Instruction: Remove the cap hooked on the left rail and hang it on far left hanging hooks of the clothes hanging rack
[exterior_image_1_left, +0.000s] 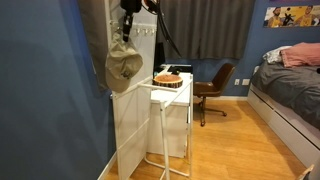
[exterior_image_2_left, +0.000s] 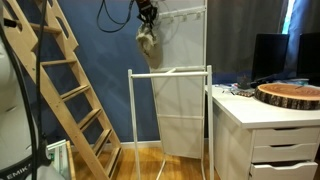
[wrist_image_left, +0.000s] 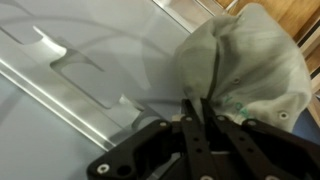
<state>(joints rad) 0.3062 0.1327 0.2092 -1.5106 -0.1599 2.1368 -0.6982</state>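
The end effector (wrist_image_left: 200, 103) is pinched closed on the floppy grey-green fabric cap (wrist_image_left: 245, 60). In both exterior views the cap hangs directly beneath it. The white metal hook panel (wrist_image_left: 70, 75) lies just beside its fingers.

cap held high beside a white clothes rack (exterior_image_2_left: 170, 71)
the dark hand (exterior_image_2_left: 147, 16) reaches in from the top edge, and the pale olive cap (exterior_image_2_left: 147, 43) dangles from it, just beside the rack's upper hook panel (exterior_image_2_left: 183, 17). a wooden ladder (exterior_image_2_left: 72, 94) leans against the blue wall (exterior_image_2_left: 100, 60). a wood slice (exterior_image_2_left: 290, 95) lies on the white drawer surface (exterior_image_2_left: 245, 108).
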